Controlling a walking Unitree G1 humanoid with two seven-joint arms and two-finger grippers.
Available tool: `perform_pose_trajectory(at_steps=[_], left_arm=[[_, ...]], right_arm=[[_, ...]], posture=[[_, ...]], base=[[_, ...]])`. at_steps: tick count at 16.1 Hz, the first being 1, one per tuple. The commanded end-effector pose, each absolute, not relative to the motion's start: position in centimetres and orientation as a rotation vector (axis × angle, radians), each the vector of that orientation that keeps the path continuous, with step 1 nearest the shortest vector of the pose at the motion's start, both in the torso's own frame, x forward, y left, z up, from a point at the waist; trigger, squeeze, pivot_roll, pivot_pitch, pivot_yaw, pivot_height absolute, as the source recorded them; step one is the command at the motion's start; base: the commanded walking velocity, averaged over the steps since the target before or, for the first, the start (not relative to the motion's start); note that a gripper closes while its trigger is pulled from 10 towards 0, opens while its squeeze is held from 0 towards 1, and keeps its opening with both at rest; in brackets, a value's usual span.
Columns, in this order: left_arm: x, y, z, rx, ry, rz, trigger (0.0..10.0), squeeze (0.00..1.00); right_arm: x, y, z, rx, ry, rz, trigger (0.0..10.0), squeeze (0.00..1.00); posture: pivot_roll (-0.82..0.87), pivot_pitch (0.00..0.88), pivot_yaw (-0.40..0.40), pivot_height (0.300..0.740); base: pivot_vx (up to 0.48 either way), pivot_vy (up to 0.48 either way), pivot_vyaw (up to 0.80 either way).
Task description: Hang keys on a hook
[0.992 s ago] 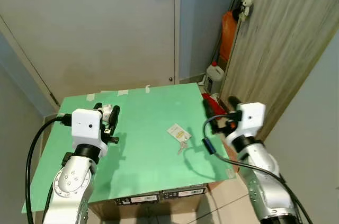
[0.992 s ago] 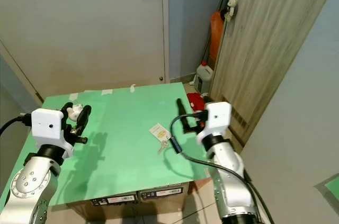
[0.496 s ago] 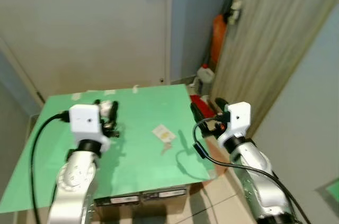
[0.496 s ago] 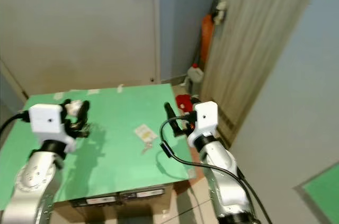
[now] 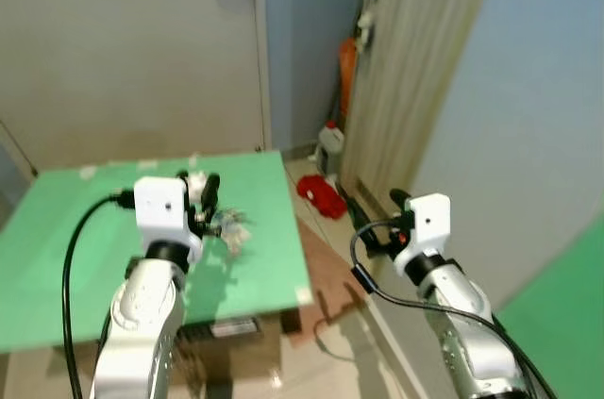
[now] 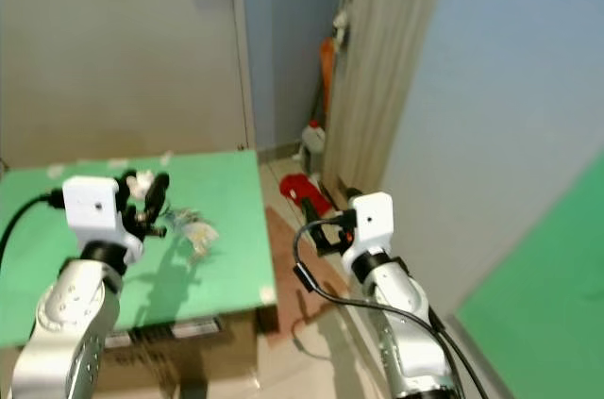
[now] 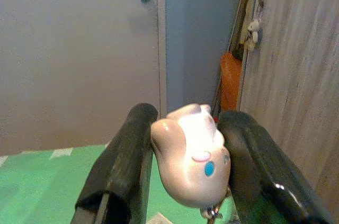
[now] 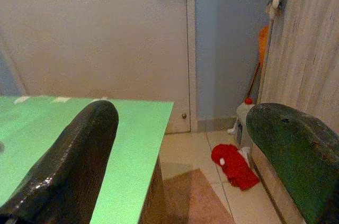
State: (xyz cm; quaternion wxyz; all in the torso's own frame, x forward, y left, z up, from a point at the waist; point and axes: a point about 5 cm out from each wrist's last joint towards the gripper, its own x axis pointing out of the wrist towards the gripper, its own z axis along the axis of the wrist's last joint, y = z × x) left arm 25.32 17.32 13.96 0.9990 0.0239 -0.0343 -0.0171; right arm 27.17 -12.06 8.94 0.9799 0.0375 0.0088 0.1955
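Observation:
My left gripper (image 5: 200, 193) is raised above the green table (image 5: 57, 229), shut on a small pink-white figure charm (image 7: 189, 152). A metal ring (image 7: 212, 212) hangs under the charm. A key with a white tag (image 5: 233, 226) lies on the table just right of that gripper. My right gripper (image 5: 371, 215) hovers over the floor past the table's right edge, open, with nothing between its fingers (image 8: 74, 166). A small plush toy (image 5: 363, 22) hangs high on the wooden door (image 5: 415, 59).
A red cloth (image 5: 323, 196) and a white bottle (image 5: 330, 140) sit on the floor below an orange object in the corner by the wooden door. A grey door (image 5: 132, 50) stands behind the table. A blue wall (image 5: 528, 116) is to the right.
The whole picture has swung right, so the table now sits further left and more of the blue wall shows. Both arms have swung right too; the left gripper still holds the charm.

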Motion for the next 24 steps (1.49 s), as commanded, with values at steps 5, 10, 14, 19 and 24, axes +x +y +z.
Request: perform_pose_trajectory(at_steps=[5,10,14,19,24], left_arm=[[25.4,17.1,13.7,0.057,-0.055,-0.064,0.0,0.0],[25.4,16.6,13.3,0.055,-0.042,-0.105,0.0,0.0],[25.5,16.5,13.2,0.06,-0.04,-0.128,0.0,0.0],[25.4,16.1,12.8,0.07,-0.022,-0.162,0.0,0.0],[25.3,15.8,12.9,0.099,-0.039,-0.216,0.0,0.0]], right_arm=[[27.2,-11.8,8.8,0.06,0.034,0.405,10.0,0.0],[27.2,-11.9,8.6,0.051,0.046,0.408,10.0,0.0],[27.2,-11.9,8.6,0.055,0.05,0.412,10.0,0.0],[27.2,-12.0,8.5,0.053,0.055,0.408,10.0,0.0],[27.0,-12.2,8.4,0.058,0.063,0.402,10.0,0.0]], posture=[[0.01,0.0,0.021,0.74],[0.01,0.0,0.018,0.74],[0.01,0.0,0.017,0.74],[0.01,0.0,0.017,0.74],[0.0,0.0,0.017,0.74]], base=[[0.0,0.0,-0.74],[0.0,0.0,-0.66],[0.0,0.0,-0.61],[0.0,0.0,-0.6],[0.0,0.0,-0.59]])
